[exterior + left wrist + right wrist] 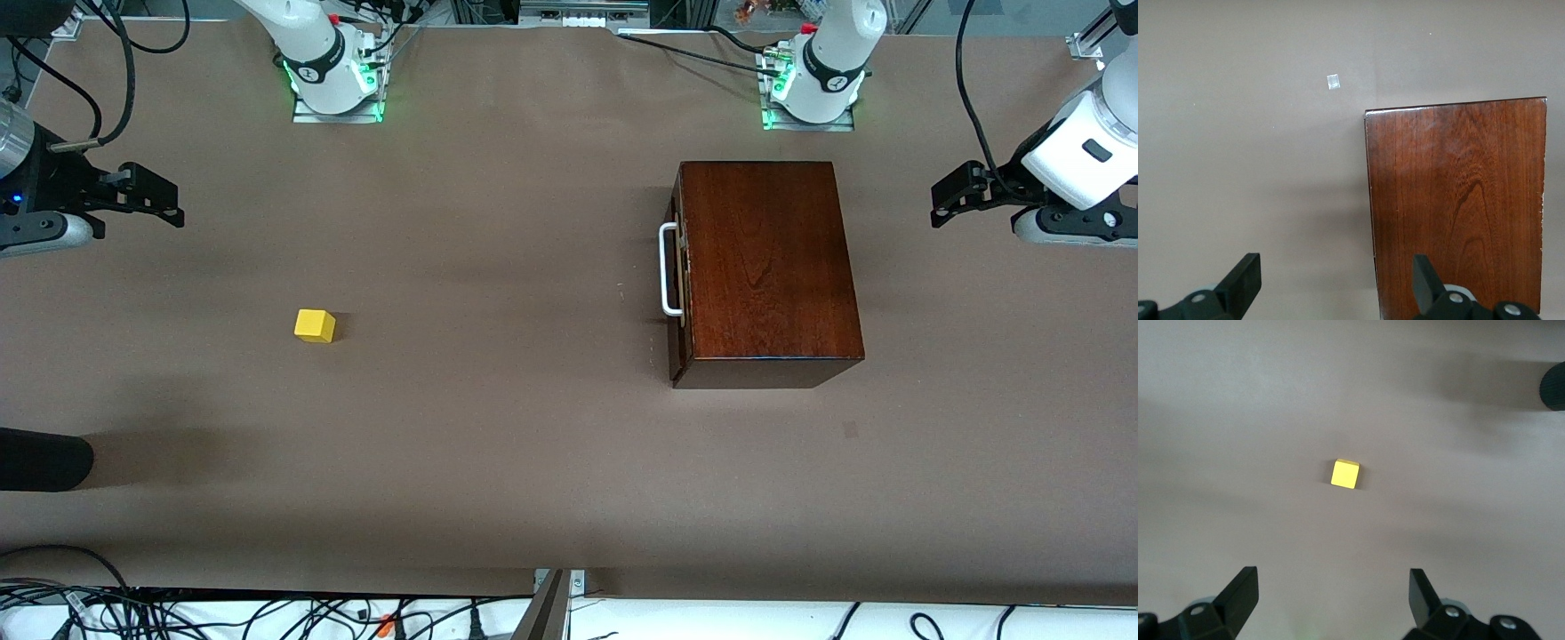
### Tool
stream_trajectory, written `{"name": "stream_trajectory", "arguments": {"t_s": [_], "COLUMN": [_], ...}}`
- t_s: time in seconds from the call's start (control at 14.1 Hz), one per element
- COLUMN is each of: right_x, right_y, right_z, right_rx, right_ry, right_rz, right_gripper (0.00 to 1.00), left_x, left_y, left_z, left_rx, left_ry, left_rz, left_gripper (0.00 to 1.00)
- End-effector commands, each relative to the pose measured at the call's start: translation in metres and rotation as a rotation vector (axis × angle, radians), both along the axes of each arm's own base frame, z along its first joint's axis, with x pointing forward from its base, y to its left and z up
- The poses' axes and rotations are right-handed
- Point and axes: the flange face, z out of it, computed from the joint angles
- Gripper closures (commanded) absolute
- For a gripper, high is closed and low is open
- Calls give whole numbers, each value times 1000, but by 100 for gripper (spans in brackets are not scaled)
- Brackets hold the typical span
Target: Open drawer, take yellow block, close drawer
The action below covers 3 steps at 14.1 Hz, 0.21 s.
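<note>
Resting on the brown surface [498, 462], the glossy mahogany-coloured rectangular wooden box [769, 267] keeps its drawer [679, 276] shut, white metal U-shaped handle [669, 269] outward. The small bright yellow cube [315, 325] sits well apart, toward my right arm's end. My left pincer [1337, 283] and right pincer [1333, 597] both hover agape, empty.

Bright yellow block [315, 325], glossy mahogany box [766, 267] with white handle [669, 269], brown table [498, 222].
</note>
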Motion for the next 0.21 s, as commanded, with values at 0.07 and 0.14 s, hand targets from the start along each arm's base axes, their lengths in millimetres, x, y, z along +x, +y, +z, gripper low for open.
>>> {"name": "stream_trajectory", "arguments": {"t_s": [0.07,0.14], "right_x": [-5,-5], "right_y": [-1,-1], "right_z": [9,9], "right_rx": [-2,-2], "right_ry": [-6,-6], "right_rz": [-8,-8], "right_gripper": [0,0], "left_x": [-8,-8], "left_y": [-4,-4], "left_z": [5,4], "left_rx": [-22,-22], "left_ry": [1,1], "left_rz": [3,3], "left_gripper": [0,0]}}
